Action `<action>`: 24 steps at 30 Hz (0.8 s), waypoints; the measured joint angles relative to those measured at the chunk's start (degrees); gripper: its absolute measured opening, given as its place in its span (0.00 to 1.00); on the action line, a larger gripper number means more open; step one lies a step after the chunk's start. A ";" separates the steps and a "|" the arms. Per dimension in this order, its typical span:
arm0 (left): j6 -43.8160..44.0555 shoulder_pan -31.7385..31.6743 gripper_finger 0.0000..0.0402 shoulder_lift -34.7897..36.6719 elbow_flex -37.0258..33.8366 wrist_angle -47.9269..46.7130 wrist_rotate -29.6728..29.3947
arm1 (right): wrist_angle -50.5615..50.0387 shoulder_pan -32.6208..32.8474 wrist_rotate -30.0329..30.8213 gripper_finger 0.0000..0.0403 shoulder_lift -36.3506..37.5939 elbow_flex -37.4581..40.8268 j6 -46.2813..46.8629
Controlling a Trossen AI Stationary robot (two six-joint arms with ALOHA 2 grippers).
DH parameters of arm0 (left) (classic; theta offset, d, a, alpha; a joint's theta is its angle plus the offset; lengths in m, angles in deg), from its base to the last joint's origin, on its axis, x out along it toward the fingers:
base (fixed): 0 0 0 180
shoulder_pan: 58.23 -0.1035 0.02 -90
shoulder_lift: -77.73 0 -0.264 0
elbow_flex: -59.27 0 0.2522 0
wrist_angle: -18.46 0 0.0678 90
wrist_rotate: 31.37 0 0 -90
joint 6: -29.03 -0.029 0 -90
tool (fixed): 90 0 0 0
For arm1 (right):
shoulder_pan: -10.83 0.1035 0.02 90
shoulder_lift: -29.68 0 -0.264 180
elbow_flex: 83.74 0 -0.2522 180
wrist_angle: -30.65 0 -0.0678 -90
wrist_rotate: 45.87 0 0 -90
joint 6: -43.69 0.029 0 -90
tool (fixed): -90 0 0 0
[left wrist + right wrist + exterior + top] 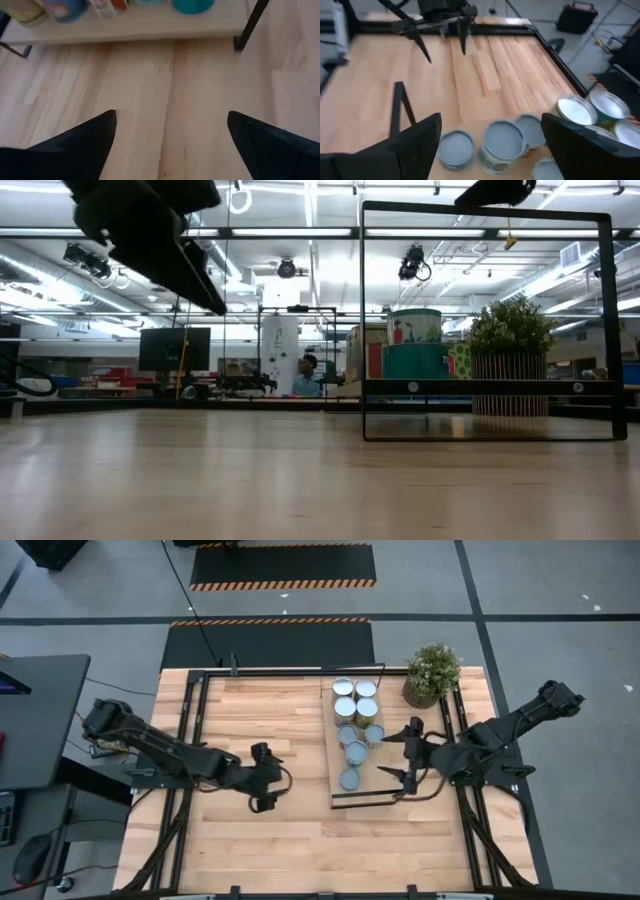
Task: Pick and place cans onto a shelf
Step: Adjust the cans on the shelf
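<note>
Several cans (356,720) with round pale tops stand upright in a cluster on the light-wood shelf (366,792), right of the table's middle; the right wrist view shows their tops (503,141). My right gripper (392,753) hangs open beside the shelf's right edge, above the near cans, with nothing between its fingers (491,118). My left gripper (272,778) is open over bare tabletop, left of the shelf and pointing toward it. In its wrist view the fingers (171,115) frame only wood, with the shelf board (130,30) beyond.
A potted green plant (432,672) stands at the far right corner, just right of the shelf's far end. The shelf's thin black wire frame (490,388) rises above the board. Bare tabletop (260,710) spreads left of the shelf. Black rails run along the table's left and right sides.
</note>
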 joint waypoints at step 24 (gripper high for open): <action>5.63 9.36 0.96 25.52 -22.08 19.88 -12.27 | 2.96 -18.77 -16.34 0.87 6.06 13.84 4.29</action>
